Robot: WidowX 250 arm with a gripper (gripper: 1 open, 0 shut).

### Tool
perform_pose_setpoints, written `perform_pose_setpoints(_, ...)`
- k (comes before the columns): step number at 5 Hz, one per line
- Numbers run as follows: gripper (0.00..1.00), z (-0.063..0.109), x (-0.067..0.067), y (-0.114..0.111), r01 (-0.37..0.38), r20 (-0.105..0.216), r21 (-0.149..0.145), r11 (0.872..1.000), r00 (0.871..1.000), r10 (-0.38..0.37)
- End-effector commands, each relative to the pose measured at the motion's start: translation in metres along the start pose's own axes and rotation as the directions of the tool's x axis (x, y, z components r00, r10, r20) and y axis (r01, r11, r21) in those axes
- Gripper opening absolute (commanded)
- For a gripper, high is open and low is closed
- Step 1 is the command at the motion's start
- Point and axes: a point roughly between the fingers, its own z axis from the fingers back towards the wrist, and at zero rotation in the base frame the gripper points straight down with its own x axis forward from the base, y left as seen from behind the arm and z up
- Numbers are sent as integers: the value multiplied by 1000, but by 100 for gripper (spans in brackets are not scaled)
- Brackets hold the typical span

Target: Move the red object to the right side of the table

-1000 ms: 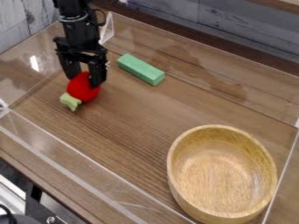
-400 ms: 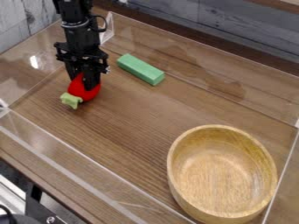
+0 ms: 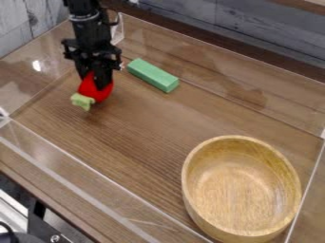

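The red object point(image 3: 93, 92) is a small, rounded, bright red toy with a short pale-green stub poking out at its lower left end, much like a little strawberry or radish. It sits at the left part of the desk point(image 3: 191, 123), a brown wood-grain top edged by low clear walls, and it is far smaller than the round wooden bowl point(image 3: 241, 188) at the near right corner. The black gripper point(image 3: 97, 84) points straight down over it, its jaws drawn in narrow and clamped on the toy's red body, the stub hanging free below. A flat green block point(image 3: 152, 75) lies just to the right of the gripper, apart from it. Against the picture a second ago, the jaws stood wide astride the toy and have since closed on it; the toy has shifted slightly up and to the right and its stub appears tilted off the wood, though whether it is fully clear of the surface I cannot tell. The block and bowl have not moved.
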Motion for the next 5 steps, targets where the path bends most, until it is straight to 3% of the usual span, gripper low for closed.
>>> perform_pose_setpoints(1,0,27,12,-4,21,84,36,999,996,-24)
perform_pose_setpoints(3,0,5,19,15,19,64,62,998,998,-23)
perform_pose_setpoints(5,0,2,21,13,21,52,65,998,998,-25)
